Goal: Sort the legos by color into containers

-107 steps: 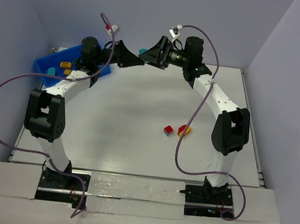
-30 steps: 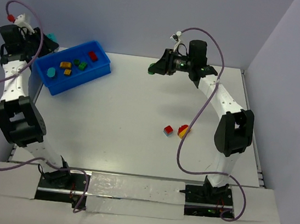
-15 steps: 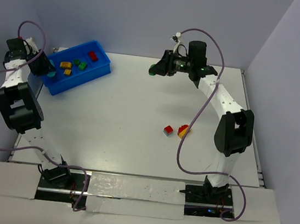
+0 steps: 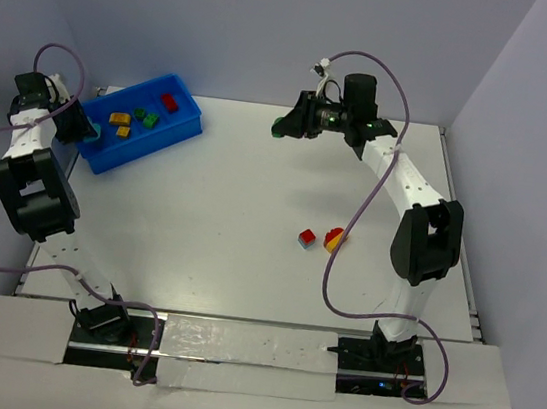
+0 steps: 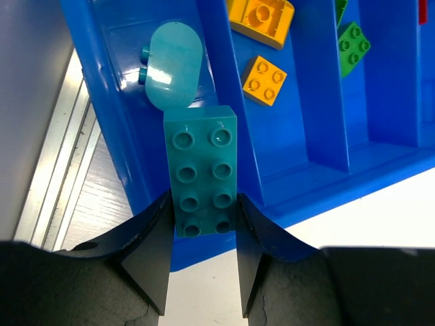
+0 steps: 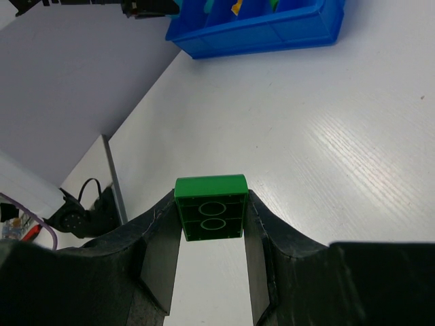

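The blue bin (image 4: pixel 189 124) stands at the table's back left. My left gripper (image 4: pixel 86 129) is shut on a teal lego (image 5: pixel 202 173), held over the bin's leftmost compartment (image 5: pixel 115 81), where a pale teal rounded lego (image 5: pixel 174 64) lies. Yellow legos (image 5: pixel 265 76) and a green one (image 5: pixel 353 47) lie in the neighbouring compartments, and a red one (image 4: pixel 169 102) at the far end. My right gripper (image 4: pixel 281 129) hangs above the back middle of the table, shut on a green lego (image 6: pixel 209 207). A red lego (image 4: pixel 306 238) and a red-yellow one (image 4: pixel 335 238) lie loose at the middle right.
Grey walls close in the table at the back and both sides. A metal rail (image 5: pixel 58 170) runs along the table's left edge beside the bin. The bin (image 6: pixel 272 30) lies far off at the top in the right wrist view.
My left arm has swung down from high at the far left to the bin's left end, carrying the teal lego. The right arm has barely moved.
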Robot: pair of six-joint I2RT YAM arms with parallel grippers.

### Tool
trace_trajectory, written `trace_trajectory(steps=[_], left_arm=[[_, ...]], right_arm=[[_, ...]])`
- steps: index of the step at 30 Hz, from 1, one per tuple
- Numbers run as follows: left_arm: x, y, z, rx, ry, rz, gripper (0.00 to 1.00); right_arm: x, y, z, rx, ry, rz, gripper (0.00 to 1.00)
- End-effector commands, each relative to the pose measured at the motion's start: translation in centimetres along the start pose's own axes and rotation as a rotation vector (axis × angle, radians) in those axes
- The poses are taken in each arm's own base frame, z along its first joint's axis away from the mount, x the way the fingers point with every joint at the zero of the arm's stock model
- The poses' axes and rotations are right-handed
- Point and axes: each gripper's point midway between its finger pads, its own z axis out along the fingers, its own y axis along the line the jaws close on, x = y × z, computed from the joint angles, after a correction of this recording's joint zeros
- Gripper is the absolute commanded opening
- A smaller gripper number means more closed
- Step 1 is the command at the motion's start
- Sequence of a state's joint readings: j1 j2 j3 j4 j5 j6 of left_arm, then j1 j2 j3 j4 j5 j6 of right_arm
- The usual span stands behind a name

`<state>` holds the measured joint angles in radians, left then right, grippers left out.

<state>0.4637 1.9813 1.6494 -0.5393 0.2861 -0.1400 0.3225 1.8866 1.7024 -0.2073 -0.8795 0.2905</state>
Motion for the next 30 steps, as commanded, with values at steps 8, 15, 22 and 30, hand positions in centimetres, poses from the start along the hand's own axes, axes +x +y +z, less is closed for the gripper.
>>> trace_trajectory(steps=[8,15,22,30], left_arm=[[-2.6,-1.1,-0.5,0.000,-0.051,0.055,0.61],[-4.7,-4.4,-2.8,0.136,-0.124,0.097,0.76],[-7.0,-16.7,-11.9,0.625,-0.342,0.278,0.76],[0.3,-31.1,-18.0,0.933,-0.417,0.519,0.75]], right_arm=[[-3.3,1.7,-0.5,-0.020,-0.068,-0.086,0.00],[-4.2,2.2,-0.5,-0.010,-0.103,-0.082,0.00],[-6.9,4.1,-0.4,-0.065,-0.223,-0.049,0.00],[-8.6,5.3,1.2,-0.183,-0.289,0.273,0.00]])
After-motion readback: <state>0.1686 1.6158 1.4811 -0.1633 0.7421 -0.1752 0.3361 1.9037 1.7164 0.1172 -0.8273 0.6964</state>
